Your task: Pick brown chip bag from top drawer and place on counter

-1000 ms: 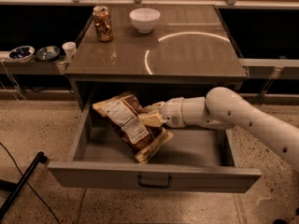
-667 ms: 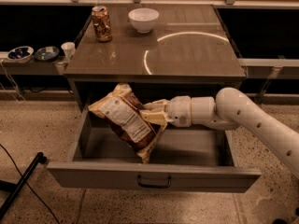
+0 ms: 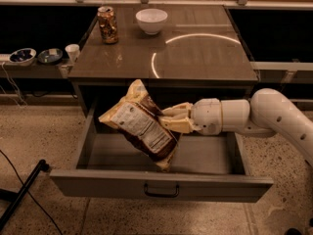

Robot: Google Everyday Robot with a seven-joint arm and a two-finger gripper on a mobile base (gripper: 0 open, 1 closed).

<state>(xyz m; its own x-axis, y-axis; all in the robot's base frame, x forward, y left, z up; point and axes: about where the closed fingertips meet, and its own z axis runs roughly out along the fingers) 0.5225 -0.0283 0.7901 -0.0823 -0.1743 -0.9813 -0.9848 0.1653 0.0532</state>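
We see the end effector [image 3: 170, 119] clamped on the brown chip bag [image 3: 139, 126], holding it tilted above the open top drawer [image 3: 98, 185], near the surface [image 3: 195, 58] front edge.

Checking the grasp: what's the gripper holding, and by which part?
The gripper is shut on the brown chip bag, pinching its edge nearest the arm, over the top drawer.

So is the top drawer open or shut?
Open: top drawer pulled out, floor showing. The gripper holds the brown chip bag above it.
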